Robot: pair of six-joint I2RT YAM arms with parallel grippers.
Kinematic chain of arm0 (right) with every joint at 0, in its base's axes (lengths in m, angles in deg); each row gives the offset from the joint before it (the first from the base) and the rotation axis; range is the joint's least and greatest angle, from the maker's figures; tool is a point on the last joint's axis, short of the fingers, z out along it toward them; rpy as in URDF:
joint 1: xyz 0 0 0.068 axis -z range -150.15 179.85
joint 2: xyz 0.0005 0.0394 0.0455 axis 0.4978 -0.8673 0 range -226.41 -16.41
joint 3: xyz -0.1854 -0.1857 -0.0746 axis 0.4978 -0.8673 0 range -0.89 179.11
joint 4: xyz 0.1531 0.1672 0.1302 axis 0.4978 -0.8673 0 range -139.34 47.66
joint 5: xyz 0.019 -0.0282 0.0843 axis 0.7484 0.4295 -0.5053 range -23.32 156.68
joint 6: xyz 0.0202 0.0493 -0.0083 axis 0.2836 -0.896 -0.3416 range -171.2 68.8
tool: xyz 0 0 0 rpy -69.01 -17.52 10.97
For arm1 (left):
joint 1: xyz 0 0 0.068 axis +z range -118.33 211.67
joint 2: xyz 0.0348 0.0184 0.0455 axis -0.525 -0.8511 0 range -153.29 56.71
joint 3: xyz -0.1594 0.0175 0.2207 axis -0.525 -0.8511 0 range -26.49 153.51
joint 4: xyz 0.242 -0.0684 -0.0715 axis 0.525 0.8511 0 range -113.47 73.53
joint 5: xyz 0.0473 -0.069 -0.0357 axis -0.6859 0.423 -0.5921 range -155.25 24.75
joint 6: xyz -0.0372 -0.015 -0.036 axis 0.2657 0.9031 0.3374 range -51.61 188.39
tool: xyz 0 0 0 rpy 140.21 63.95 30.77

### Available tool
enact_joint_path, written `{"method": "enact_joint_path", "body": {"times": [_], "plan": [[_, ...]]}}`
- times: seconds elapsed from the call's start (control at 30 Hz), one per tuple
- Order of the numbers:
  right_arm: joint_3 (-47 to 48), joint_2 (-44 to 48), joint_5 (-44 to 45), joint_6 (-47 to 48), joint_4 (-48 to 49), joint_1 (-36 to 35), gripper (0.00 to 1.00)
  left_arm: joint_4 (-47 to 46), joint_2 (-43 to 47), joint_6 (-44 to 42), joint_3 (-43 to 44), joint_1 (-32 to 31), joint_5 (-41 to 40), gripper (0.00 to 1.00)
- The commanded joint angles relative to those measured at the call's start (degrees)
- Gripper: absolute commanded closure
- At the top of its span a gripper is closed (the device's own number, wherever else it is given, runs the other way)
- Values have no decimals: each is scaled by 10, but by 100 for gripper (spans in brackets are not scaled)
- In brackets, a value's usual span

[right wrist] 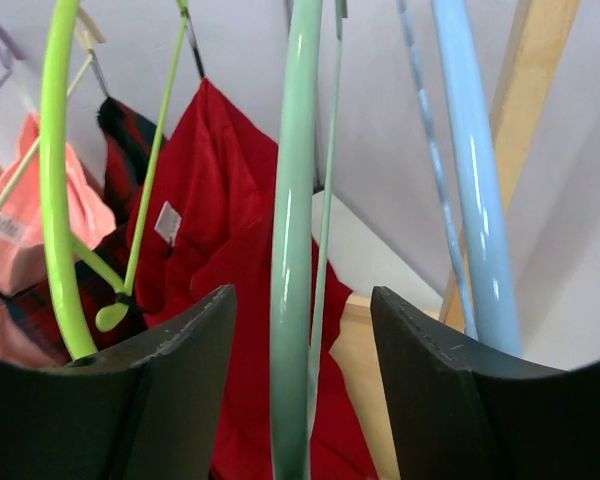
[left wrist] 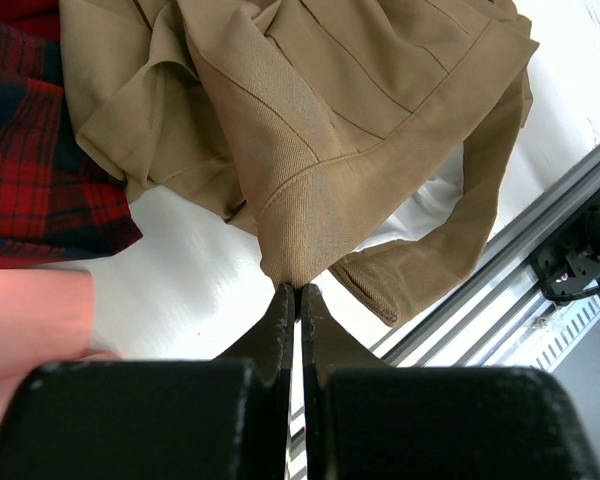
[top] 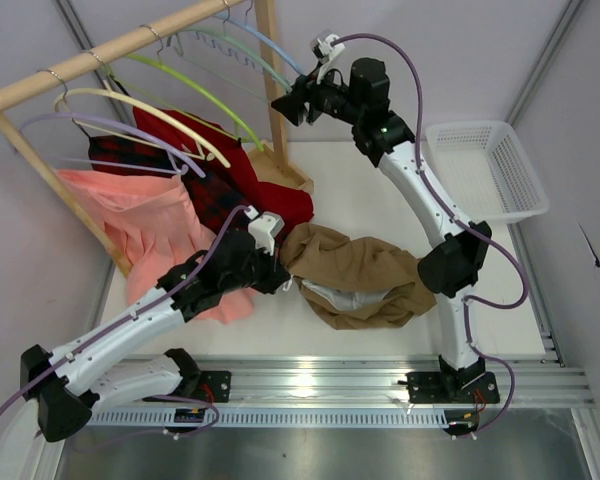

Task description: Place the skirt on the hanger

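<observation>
Nearest the bases, the left gripper (left wrist: 298, 292) is pinched shut on a corner of the skirt's (left wrist: 310, 120) hem. The rest of the tan cloth lies crumpled on the table (top: 380, 200), spreading from that pinch toward the right arm's base. One edge lies against the plaid skirt (left wrist: 30, 170). Farther back and higher, at the wooden rack (top: 110, 50), the right gripper (right wrist: 300, 295) is spread wide with the hanger (right wrist: 292, 250) between its fingers. The hanger appears to touch neither finger. In the right wrist view the sage arm runs lengthwise straight through the gap, so it crosses the line along which the jaws would close, and closing should catch it squarely. The lime hanger (right wrist: 55, 200) sits just outside one finger and the blue hanger (right wrist: 475, 200) just outside the other, so the pick looks unambiguous. The relation that matters is the separation. The skirt is low, near and centre under the left arm, while the hanger hangs far and left of centre under the right, well apart. I judge that one must travel to the other before any threading.
</observation>
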Motion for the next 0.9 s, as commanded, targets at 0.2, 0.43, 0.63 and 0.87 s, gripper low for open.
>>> {"method": "enact_joint_path", "body": {"times": [0.2,0.43,0.63,0.87], "plan": [[67,-22,90,3,21,-31,48,-8,6,-8,-4,9,-7,100],[67,-39,104,11,24,-37,67,-10,21,-11,-14,12,-9,100],[69,-43,109,-4,35,-39,100,-7,27,-15,-16,16,-13,100],[63,-16,126,-29,69,-45,100,-9,34,-14,-22,23,-12,100]]}}
